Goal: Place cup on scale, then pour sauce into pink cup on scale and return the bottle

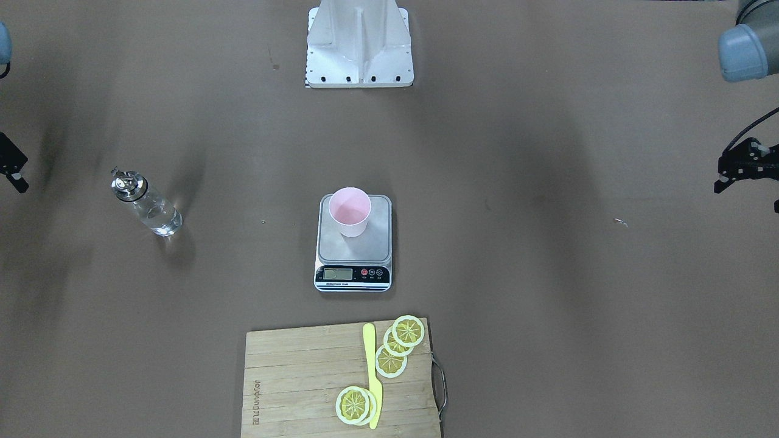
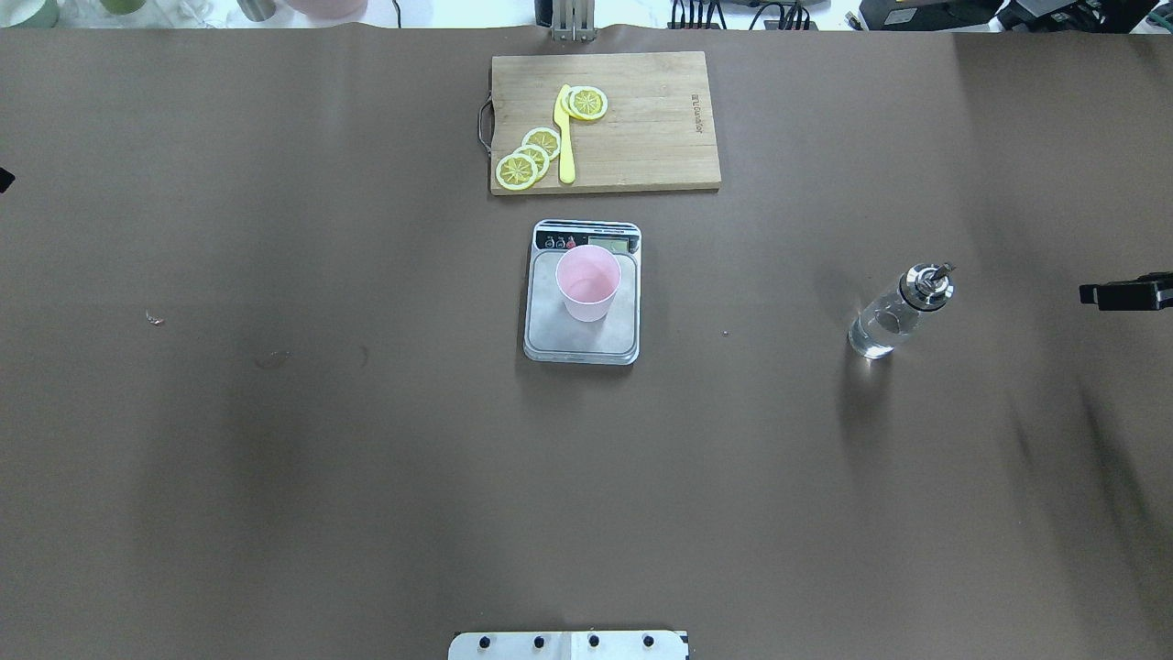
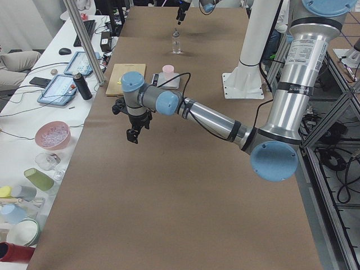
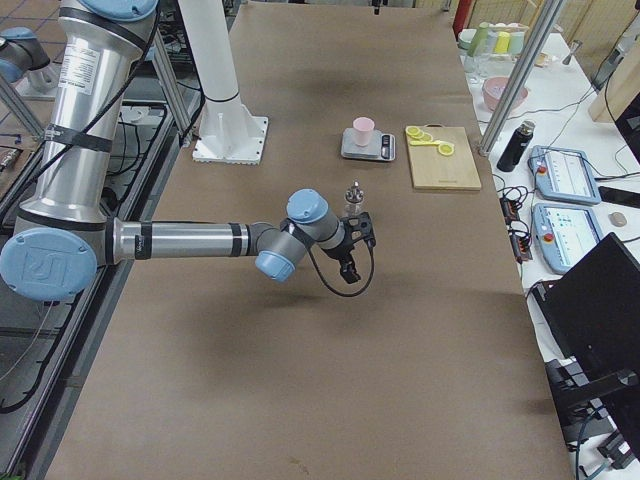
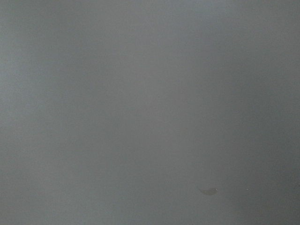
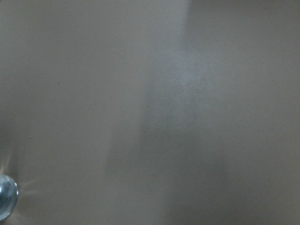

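The pale pink cup (image 1: pixel 350 210) stands upright on the grey platform of the scale (image 1: pixel 378 243), toward its back. No liquid shows inside the cup (image 2: pixel 587 282). The glass bottle (image 1: pixel 149 207) with its metal spout stands alone on the table on my right side, clear sauce (image 2: pixel 878 330) in its lower part. My right gripper (image 2: pixel 1113 295) hovers open beyond the bottle (image 2: pixel 903 312) at the table's right edge, holding nothing. My left gripper (image 1: pixel 750 193) hangs open and empty at the far left edge. The right wrist view catches only the bottle's glass (image 6: pixel 4 202) in its corner.
A wooden cutting board (image 1: pixel 292 377) with several lemon slices and a yellow knife (image 1: pixel 372 374) lies past the scale (image 2: pixel 550 335), on the operators' side. The robot's white base (image 1: pixel 359 42) is behind the scale. Brown table paper fills both wrist views.
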